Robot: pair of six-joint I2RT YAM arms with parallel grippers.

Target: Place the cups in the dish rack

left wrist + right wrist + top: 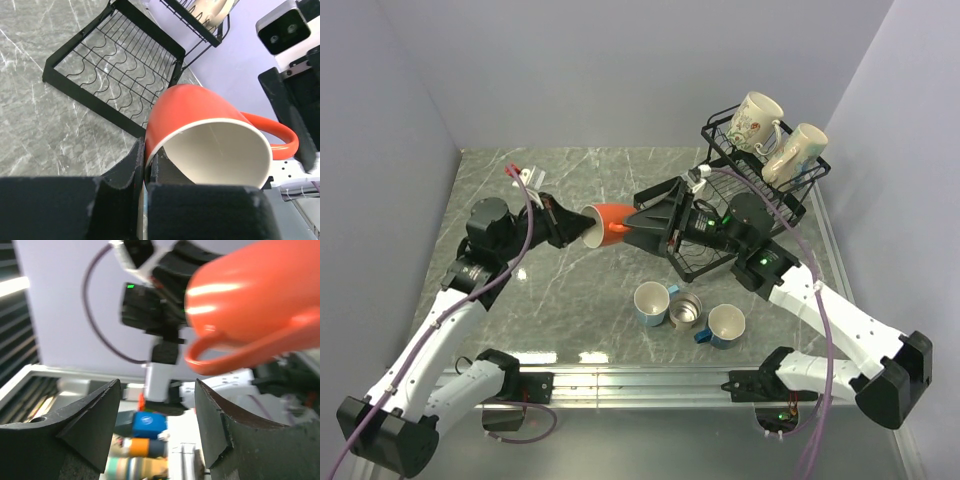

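Observation:
My left gripper is shut on the rim of the orange mug and holds it on its side above the table. The left wrist view shows one finger inside and one outside the mug. My right gripper is open at the mug's far end. In the right wrist view the mug and its handle are at the upper right, above the right-hand finger. The black dish rack holds the floral cream mug and the other cream mug in its upper basket.
Two blue mugs and a small steel cup stand together on the marble table in front of the rack. The right arm covers part of the rack's lower tray. Walls close in left, back and right.

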